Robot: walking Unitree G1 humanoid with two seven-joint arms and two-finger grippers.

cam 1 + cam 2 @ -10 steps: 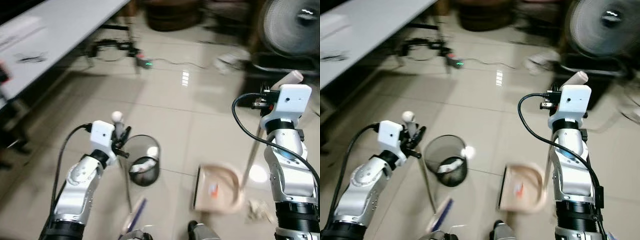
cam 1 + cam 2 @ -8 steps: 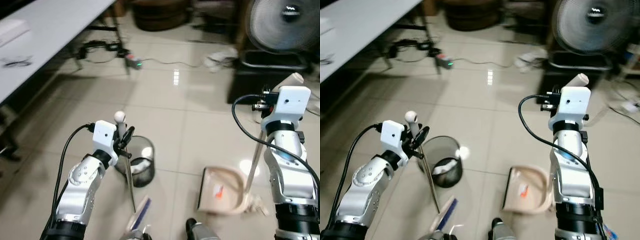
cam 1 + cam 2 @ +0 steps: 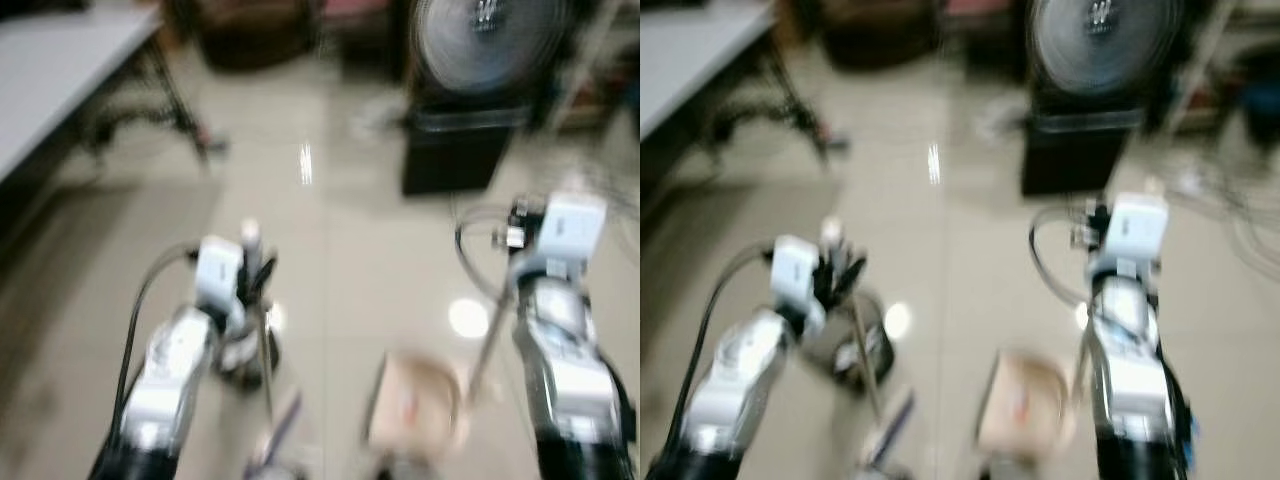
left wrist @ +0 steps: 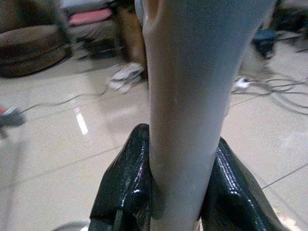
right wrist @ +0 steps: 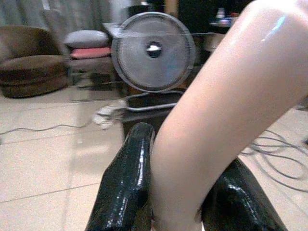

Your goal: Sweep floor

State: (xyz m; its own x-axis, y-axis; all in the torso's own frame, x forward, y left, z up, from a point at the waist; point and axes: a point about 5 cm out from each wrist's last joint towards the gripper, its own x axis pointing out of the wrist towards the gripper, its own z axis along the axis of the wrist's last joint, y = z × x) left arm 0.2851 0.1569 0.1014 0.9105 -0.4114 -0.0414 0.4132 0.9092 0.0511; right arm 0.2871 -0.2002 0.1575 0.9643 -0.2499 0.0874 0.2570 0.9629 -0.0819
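Observation:
The head views are blurred. My left gripper (image 3: 250, 278) is shut on the broom's pale handle (image 4: 185, 86), its black fingers (image 4: 127, 183) pressed on both sides. The broom (image 3: 266, 370) runs down to its head (image 3: 280, 435) on the tiles. My right gripper (image 5: 185, 149) is shut on the dustpan's pinkish handle (image 5: 216, 106). That handle (image 3: 488, 340) slopes down to the beige dustpan (image 3: 412, 408), which rests on the floor between my arms.
A black mesh bin (image 3: 852, 350) stands just behind my left forearm. A large round fan (image 3: 485, 40) on a black base (image 3: 455, 150) is ahead to the right, with cables (image 5: 284, 154) on the floor near it. A white table (image 3: 60, 70) lies at the left.
The whole picture has swung and blurred: the camera has turned, and the fan now sits nearer the middle. Both grips on broom and dustpan are unchanged.

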